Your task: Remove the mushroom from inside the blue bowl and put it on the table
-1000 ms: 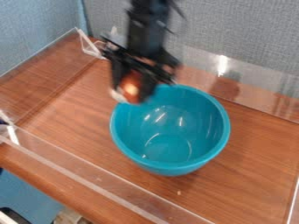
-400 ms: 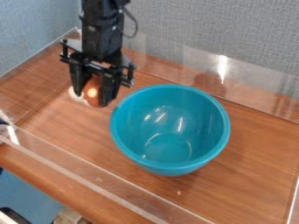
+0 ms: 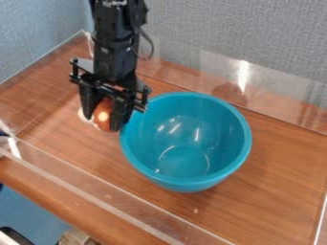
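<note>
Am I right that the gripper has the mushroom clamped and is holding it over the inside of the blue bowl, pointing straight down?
Not quite. In the camera view the gripper does point down with the mushroom clamped, but it is outside the blue bowl, to the bowl's left, low over the table. The bowl is empty.

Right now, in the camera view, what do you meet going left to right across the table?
Bare table → gripper holding the mushroom → blue bowl → clear wall at the right.
</note>
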You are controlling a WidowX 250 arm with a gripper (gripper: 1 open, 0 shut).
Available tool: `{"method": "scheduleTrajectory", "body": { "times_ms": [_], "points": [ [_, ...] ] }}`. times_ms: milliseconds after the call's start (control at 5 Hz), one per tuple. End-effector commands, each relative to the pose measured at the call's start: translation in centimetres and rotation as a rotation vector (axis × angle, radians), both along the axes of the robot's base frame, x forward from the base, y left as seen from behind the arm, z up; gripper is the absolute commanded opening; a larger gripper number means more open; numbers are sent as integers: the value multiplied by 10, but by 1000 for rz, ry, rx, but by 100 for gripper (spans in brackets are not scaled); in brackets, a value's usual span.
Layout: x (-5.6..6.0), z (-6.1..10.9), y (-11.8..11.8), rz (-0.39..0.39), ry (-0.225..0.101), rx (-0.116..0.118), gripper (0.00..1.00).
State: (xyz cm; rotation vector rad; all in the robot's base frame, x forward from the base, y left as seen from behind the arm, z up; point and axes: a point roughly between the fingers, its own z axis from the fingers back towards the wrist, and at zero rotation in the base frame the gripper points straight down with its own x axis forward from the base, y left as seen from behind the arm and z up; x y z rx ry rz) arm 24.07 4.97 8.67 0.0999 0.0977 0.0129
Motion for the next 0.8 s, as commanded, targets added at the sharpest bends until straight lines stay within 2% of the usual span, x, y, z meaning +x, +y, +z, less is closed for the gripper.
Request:
{"method": "scheduleTrajectory", "body": {
  "times_ms": [0,600],
  "points": [
    [0,2,-4,-16,-18,3,0],
    [-6,-4,-9,-19,-4,4,0]
  ]
}}
